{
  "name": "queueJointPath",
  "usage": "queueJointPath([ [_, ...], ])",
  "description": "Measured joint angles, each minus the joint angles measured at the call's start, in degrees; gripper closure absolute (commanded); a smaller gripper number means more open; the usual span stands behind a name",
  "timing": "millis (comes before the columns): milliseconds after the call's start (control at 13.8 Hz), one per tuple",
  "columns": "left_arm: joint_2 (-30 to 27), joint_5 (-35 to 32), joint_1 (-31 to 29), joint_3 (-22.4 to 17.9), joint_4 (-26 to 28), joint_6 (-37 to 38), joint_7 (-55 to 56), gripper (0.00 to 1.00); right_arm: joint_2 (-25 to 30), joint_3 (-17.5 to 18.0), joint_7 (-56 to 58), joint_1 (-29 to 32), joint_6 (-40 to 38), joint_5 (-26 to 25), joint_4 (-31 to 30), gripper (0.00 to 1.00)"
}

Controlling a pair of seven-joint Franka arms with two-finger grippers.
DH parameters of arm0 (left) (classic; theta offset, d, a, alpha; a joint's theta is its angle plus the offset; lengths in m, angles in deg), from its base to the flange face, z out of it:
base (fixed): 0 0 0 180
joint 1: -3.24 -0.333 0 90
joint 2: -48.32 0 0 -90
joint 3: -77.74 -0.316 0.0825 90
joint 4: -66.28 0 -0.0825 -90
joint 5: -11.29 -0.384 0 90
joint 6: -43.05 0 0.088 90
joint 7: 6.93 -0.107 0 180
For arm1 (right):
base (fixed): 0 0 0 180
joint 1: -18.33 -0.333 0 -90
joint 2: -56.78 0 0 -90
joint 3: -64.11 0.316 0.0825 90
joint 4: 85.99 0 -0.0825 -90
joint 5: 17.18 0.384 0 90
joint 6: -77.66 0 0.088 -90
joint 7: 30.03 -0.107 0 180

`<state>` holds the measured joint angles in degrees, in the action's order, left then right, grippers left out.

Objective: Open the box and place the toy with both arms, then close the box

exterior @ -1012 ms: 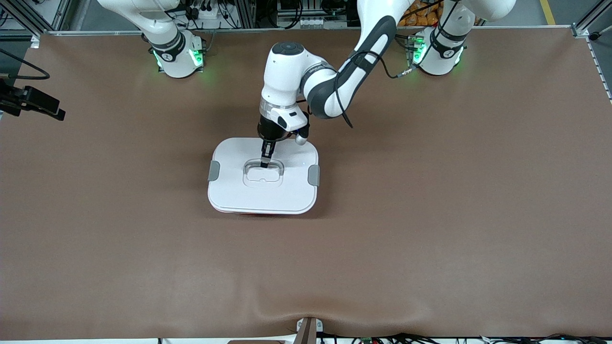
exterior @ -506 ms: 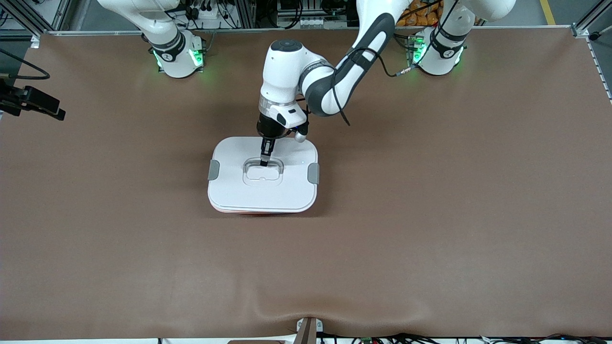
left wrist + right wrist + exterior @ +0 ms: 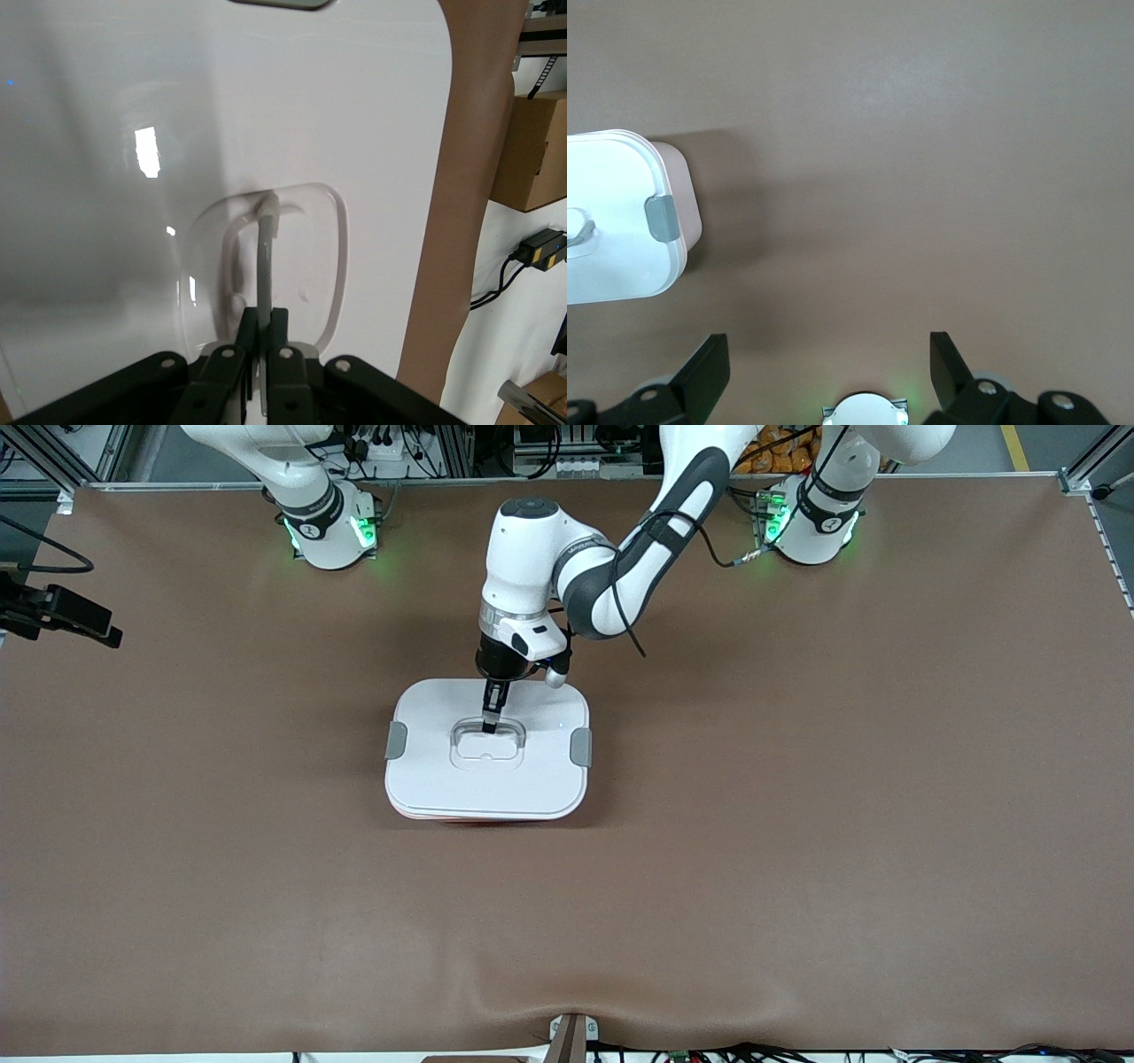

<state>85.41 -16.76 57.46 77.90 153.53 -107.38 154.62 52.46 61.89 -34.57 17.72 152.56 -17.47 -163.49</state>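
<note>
The box stands mid-table with its white lid [image 3: 532,779] on; a thin sliver of the pink tub [image 3: 478,818] shows under the lid's near edge. My left gripper [image 3: 488,728] is over the lid, shut on the raised clear handle [image 3: 265,257] in the lid's recess; in the left wrist view [image 3: 264,323] the jaws pinch the handle's thin bar. Grey clips [image 3: 580,747] sit at both ends of the lid. My right gripper [image 3: 826,345] is open and empty above bare table near its own base, with the box [image 3: 620,221] to one side. The toy is out of view.
The brown table mat [image 3: 797,824] stretches wide on all sides of the box. My black right gripper [image 3: 62,615] juts in at the right arm's end of the table. Cardboard boxes [image 3: 536,150] stand off the table.
My left arm has moved slightly with the handle still in its grip, and the lid has shifted a little toward the robots' bases. The right arm has not moved.
</note>
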Motion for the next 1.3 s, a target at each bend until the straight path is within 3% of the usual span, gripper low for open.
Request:
queueJointPath([
  [1301, 1.4, 0.0, 0.0, -0.4, -1.9, 0.4, 0.2, 1.0, 0.0, 0.0, 0.2, 1.1, -0.6, 0.0, -0.2, 0.0],
])
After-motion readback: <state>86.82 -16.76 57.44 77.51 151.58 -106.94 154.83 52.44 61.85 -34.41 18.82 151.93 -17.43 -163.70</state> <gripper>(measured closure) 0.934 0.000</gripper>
